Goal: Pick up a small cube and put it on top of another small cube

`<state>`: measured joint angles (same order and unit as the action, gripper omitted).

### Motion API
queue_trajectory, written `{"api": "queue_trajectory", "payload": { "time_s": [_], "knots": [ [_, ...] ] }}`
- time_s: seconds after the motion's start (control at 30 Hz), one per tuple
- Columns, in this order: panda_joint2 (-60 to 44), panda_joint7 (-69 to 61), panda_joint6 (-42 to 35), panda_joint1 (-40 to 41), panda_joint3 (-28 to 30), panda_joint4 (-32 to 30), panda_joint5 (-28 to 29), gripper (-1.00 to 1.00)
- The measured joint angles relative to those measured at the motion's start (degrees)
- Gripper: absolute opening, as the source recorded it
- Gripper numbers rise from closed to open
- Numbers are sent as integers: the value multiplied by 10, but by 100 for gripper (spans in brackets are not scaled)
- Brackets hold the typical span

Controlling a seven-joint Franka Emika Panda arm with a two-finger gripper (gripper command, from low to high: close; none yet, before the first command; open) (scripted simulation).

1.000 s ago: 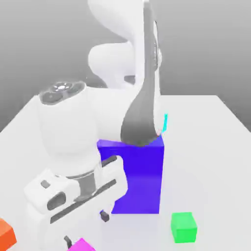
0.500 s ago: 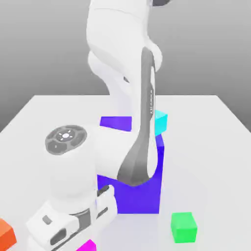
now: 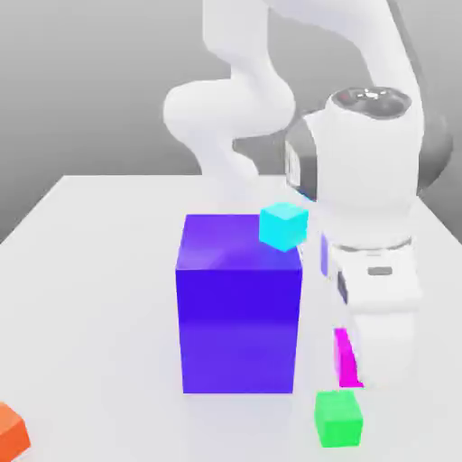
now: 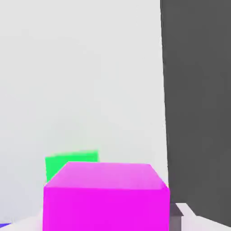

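Blue-violet block (image 3: 238, 329) stands on the worktop (image 3: 108, 316), with the cyan cube (image 3: 283, 226) seen at its top edge on the exterior view's right; neither has a part in this stack, so presumably best kept clear of. Pincer (image 4: 107, 216): closed on the magenta cube (image 4: 106, 210), its fingers on opposite sides, which leaves the underside free for setting down. Cube is held aloft near the green cube (image 3: 338, 419), which rests on the worktop as the intended base. Hand view shows the two overlapping only partly; likely needs centring before lowering, else an off-centre, tippy stack.
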<state>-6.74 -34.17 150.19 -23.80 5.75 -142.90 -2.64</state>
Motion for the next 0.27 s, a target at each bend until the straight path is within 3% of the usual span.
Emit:
{"api": "queue_trajectory", "payload": {
  "time_s": [0.13,0.17,0.27],
  "knots": [
    [-69,-13,66,3,-7,-3,-6,-100],
    [-84,-15,79,4,-9,-2,-9,100],
    [-84,-15,79,4,-9,-2,-9,100]
  ]
}}
